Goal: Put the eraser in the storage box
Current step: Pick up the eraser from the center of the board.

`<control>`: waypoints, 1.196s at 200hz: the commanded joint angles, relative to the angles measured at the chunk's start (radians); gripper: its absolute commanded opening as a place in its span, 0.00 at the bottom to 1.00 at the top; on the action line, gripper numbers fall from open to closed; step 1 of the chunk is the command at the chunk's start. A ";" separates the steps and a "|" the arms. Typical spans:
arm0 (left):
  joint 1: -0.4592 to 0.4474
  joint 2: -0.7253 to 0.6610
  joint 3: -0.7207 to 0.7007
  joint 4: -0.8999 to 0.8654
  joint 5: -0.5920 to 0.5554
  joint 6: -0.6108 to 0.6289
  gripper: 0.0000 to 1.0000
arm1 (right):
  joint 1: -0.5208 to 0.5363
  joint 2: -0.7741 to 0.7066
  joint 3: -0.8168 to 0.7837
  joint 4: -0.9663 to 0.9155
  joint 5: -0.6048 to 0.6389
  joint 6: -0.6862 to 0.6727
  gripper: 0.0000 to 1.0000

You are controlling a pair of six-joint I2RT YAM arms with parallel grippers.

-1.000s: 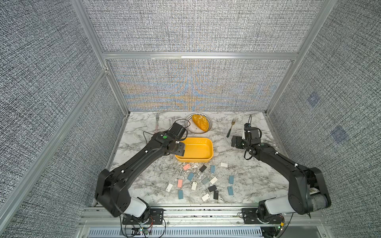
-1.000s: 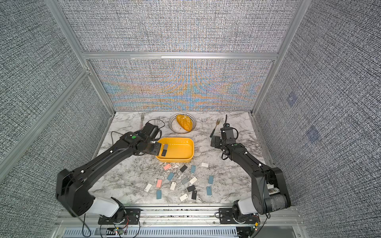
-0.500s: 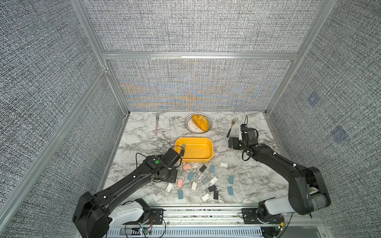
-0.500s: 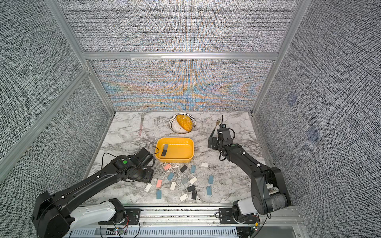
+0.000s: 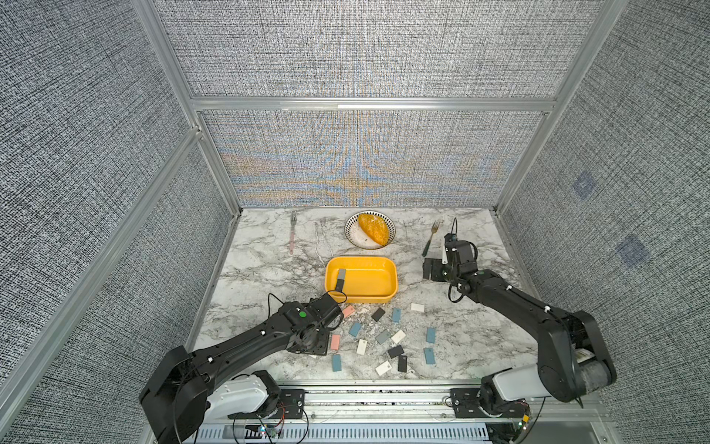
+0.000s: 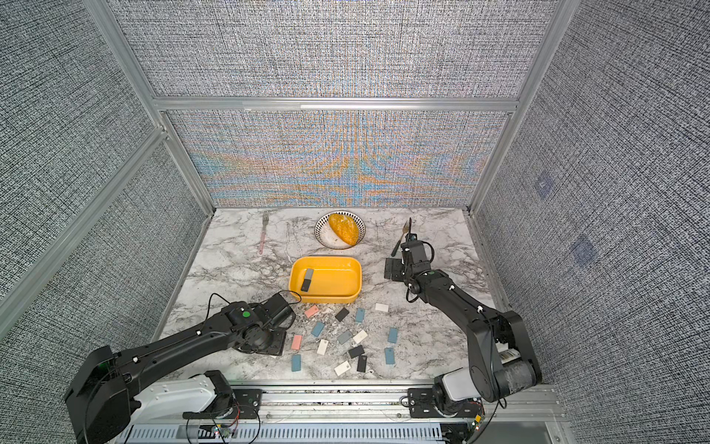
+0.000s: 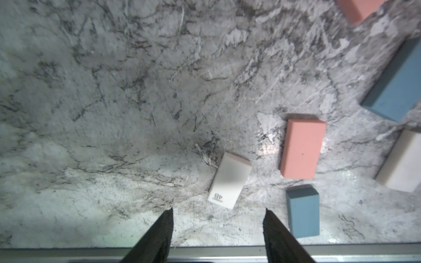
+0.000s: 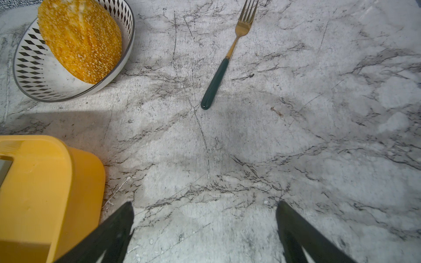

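Observation:
The yellow storage box [image 5: 378, 286] [image 6: 338, 284] sits mid-table, with a grey-and-black eraser [image 5: 340, 280] [image 6: 307, 279] lying at its left end. Several more erasers lie scattered on the marble in front of it. My left gripper [image 5: 312, 348] [image 7: 218, 218] points down over the left edge of that scatter, open and empty. A white eraser marked 4B [image 7: 230, 180] lies just ahead of its fingertips, with a pink eraser [image 7: 301, 148] and a blue one [image 7: 303, 211] beside it. My right gripper [image 5: 432, 269] [image 8: 205, 216] hovers open and empty to the right of the box [image 8: 45, 182].
A patterned plate [image 5: 359, 243] [image 8: 34, 75] with a bread roll stands behind the box. A pink-handled fork [image 5: 292, 240] lies at the back left, a green-handled fork [image 5: 429, 240] [image 8: 218, 75] at the back right. The table's metal front rail [image 7: 68, 251] runs just behind my left fingers.
My left arm has drawn back from the left end of the box to the front of the table, over the scattered erasers. A grey-and-black eraser stays in the box. The right gripper shifted slightly.

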 commanded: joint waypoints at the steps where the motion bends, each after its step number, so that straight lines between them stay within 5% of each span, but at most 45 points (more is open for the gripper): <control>1: 0.000 0.021 -0.016 0.040 0.004 -0.013 0.65 | 0.001 -0.007 0.001 0.002 0.016 0.005 0.98; 112: 0.000 0.173 -0.043 0.143 0.018 0.019 0.60 | 0.004 -0.012 0.005 -0.008 0.037 0.000 0.98; 185: -0.002 0.145 -0.099 0.170 0.048 -0.005 0.34 | 0.004 0.000 0.003 -0.004 0.042 -0.002 0.98; 239: -0.002 0.132 -0.053 0.125 0.012 0.003 0.31 | 0.004 0.000 0.002 -0.003 0.047 -0.003 0.98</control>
